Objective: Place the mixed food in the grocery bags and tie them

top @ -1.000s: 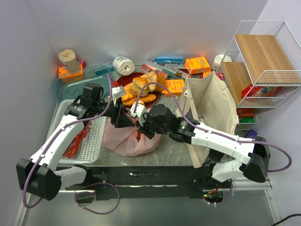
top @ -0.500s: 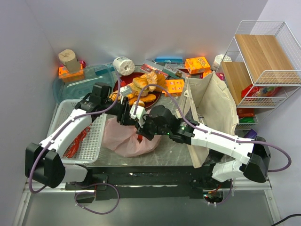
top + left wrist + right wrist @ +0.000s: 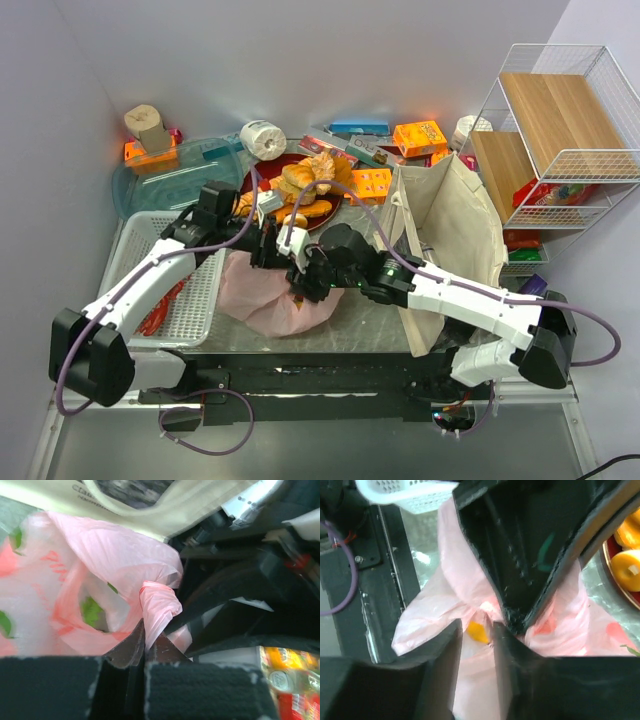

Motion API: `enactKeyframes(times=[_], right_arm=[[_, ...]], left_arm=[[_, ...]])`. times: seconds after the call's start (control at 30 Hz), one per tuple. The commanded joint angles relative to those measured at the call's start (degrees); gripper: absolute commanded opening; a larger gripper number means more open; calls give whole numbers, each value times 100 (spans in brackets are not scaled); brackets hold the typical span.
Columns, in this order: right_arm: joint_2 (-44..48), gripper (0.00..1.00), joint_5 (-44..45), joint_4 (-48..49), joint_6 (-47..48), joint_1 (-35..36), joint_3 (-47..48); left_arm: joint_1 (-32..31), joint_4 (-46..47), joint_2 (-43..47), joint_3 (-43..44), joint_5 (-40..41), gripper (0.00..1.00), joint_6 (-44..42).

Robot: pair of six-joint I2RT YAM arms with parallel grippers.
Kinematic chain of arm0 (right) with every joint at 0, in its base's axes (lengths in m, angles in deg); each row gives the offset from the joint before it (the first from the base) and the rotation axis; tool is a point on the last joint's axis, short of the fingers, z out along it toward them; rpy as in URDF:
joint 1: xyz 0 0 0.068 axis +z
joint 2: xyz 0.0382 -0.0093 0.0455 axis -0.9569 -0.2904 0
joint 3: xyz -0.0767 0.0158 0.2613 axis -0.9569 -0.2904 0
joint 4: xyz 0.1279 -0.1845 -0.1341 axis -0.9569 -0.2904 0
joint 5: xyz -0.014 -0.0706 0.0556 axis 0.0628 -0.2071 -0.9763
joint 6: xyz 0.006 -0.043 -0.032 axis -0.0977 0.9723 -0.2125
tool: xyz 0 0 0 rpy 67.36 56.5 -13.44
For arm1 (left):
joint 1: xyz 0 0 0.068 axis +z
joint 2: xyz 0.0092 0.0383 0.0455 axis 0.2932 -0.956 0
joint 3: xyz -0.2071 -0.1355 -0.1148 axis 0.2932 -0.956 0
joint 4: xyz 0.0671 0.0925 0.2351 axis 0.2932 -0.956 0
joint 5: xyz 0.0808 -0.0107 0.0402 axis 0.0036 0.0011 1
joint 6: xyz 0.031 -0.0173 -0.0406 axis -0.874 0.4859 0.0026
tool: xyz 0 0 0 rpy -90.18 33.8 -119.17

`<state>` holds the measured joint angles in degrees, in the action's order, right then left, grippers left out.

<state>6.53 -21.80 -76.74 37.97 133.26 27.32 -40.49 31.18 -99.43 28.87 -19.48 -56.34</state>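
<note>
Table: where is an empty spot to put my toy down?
Bare table shows between the pink bag and the canvas tote. The clear tray at back left looks bare. Around the bread plate it is crowded.

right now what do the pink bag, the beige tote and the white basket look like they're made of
The pink bag: thin plastic film, probably; translucent, crinkled, slightly glossy, contents show through. The tote: woven cloth, likely canvas; matte beige, stands in soft folds. The basket: moulded plastic by the look; white, rigid, fine lattice of holes.
</note>
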Motion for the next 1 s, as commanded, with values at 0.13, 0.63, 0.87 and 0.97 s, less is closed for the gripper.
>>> enactKeyframes(times=[0.13,0.63,0.87,0.97], right_arm=[[1431,82,-33,-18,28,-64,-205],[1091,93,-533,509,178,-706,-389],[898,96,-684,993,-148,-574,-863],[748,94,-474,1186,-280,-547,-995]], left_arm=[[-29,524,439,-124,-93,1,205],[6,876,685,-291,-489,1,372],[33,1306,817,-440,-322,1,715],[33,1579,843,-511,-348,1,908]])
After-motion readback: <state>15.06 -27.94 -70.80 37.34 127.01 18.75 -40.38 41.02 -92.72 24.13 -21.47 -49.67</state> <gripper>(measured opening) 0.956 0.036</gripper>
